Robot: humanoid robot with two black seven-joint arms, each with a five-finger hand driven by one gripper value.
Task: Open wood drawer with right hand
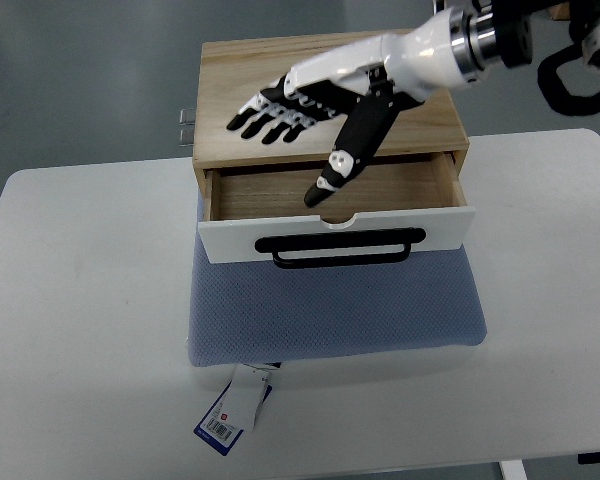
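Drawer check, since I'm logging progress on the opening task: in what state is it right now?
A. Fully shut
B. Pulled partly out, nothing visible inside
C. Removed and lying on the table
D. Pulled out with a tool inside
B: the drawer sticks out of the wooden box, showing only bare wood inside, with the right robot hand spread open above it.
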